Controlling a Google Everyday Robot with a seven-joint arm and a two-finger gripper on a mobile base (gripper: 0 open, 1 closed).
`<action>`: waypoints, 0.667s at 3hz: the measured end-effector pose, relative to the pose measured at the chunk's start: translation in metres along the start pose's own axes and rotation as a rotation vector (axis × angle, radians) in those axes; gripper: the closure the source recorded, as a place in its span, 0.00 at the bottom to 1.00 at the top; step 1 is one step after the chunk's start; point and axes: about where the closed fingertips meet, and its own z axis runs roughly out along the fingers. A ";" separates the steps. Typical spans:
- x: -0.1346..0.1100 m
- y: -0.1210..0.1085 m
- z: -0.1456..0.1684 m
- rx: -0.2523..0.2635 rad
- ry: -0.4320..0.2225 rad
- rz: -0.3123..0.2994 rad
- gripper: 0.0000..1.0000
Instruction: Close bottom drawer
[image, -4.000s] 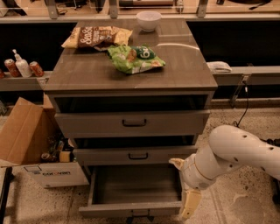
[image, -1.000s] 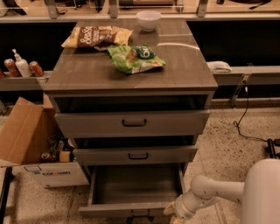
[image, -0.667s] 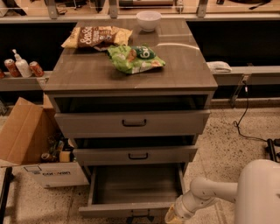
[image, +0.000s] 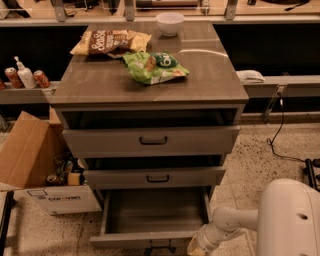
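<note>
Bottom drawer (image: 155, 212) of a wood-grain cabinet (image: 57, 107) stands pulled well out at floor level, its plain grey inside open to view and its slim front panel, with a small dark handle (image: 159, 243), near the lower edge of the view. The robot's hand (image: 194, 248) sits low on the speckled floor (image: 250, 165), just beside the front right corner of that drawer; it is closed, and contact with the panel cannot be made out. The white arm (image: 227, 223) runs from the hand up and right to the robot's rounded white body (image: 290, 220) in the lower right corner.

Above, the middle drawer (image: 155, 177) and the tall top drawer (image: 150, 141) each stand slightly out, with a dark gap over each front. On the cabinet's surface (image: 210, 75) lie a green snack bag (image: 155, 66) near the middle and a brown-and-yellow chip bag (image: 107, 42) behind it to the left, the two nearly touching. A white bowl (image: 170, 22) stands at the back edge.

Left of the cabinet, an open cardboard box (image: 30, 155) rests on the floor, holding small items. On the ledge beyond it stand two red cans (image: 10, 77) and a pump bottle (image: 24, 75). A black cable (image: 277, 130) trails down to the floor at right.
</note>
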 end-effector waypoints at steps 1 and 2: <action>0.000 -0.025 0.010 0.031 -0.052 0.011 1.00; -0.011 -0.075 0.012 0.099 -0.132 0.007 1.00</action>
